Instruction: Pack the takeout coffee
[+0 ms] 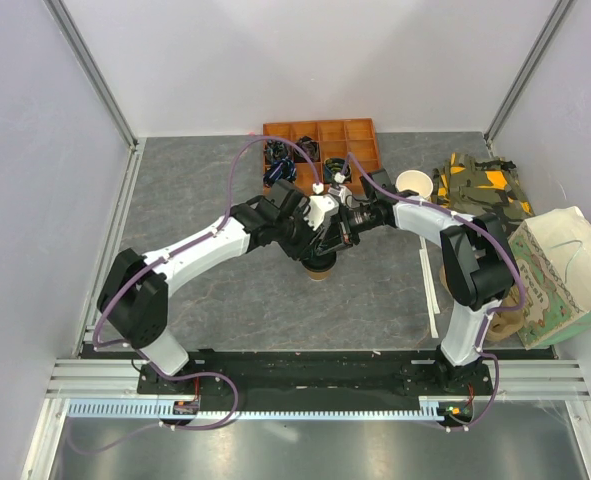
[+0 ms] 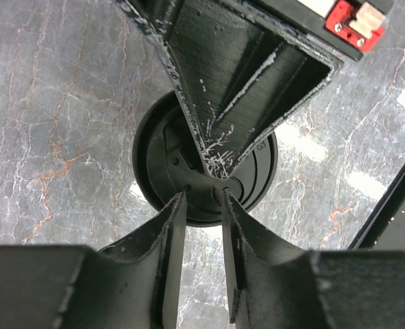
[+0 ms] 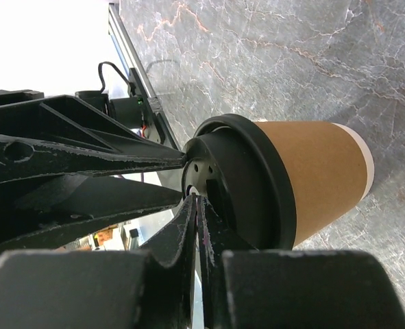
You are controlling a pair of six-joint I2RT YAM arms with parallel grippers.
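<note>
takeout coffee (image 1: 319, 269) mostly hidden overhead, orange tray (image 1: 360, 140) contents too small to tell

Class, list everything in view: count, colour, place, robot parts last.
takeout coffee: one, tan-brown with black lid, mid-table under both grippers
compartment tray: one, orange, far edge
paper cup: one, cream, lidless, right of tray
camouflage fabric: one, green-orange-black, far right
paper bag: one, pale with green print, right edge
white strips: count unclear, near right arm
table: one, grey marble
left gripper: one, black, jaws apart over takeout coffee
right gripper: one, black, jaws together over takeout coffee
</note>
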